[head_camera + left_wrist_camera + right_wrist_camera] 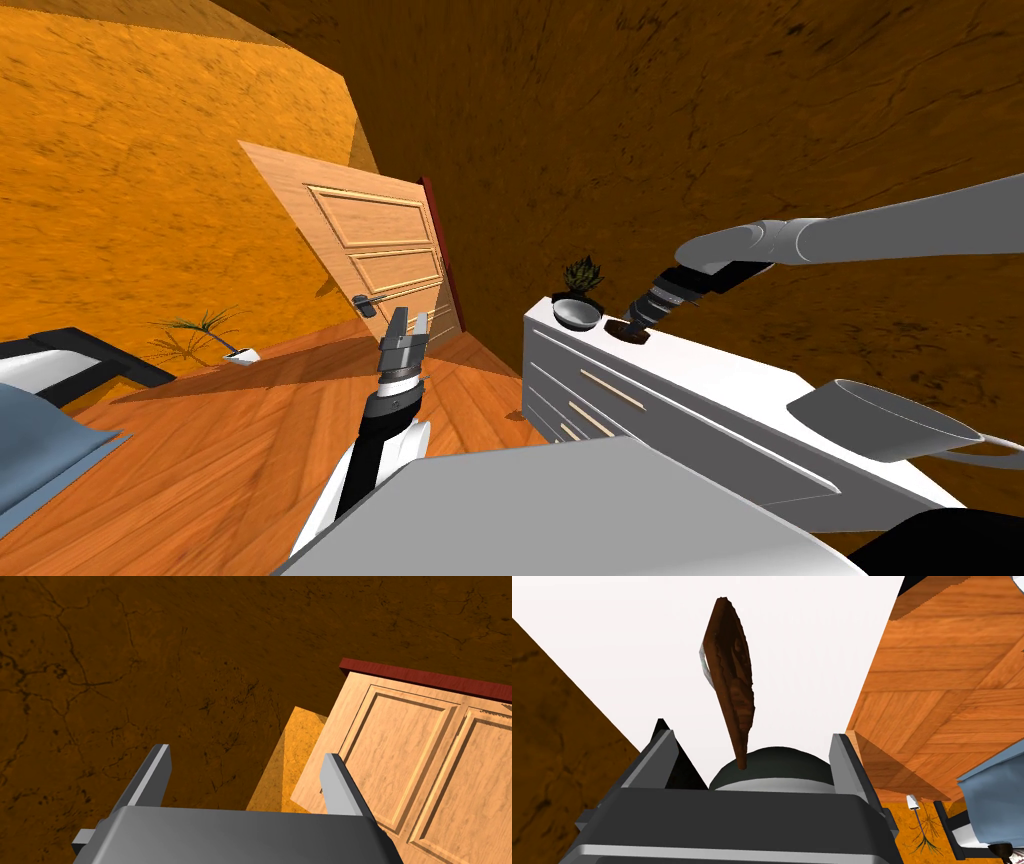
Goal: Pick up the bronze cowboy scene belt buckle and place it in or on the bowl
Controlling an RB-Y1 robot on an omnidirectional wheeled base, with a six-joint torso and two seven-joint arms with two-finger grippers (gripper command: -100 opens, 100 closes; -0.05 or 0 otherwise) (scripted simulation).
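The brown belt buckle lies on the white dresser, just beside the grey bowl that sits in front of a small potted plant. The right jaws are down at the buckle and stand wide open, one finger on either side of it and neither pressing it. The left jaws are raised before the wooden door - open too, with nothing between them

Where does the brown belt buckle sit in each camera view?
Head view: belt buckle on the white dresser top, beside the bowl.
Right wrist view: belt buckle edge-on between the open right claw's fingers, over that white top.
Left wrist view: open left claw faces the door.
Shared landmark: white dresser top.
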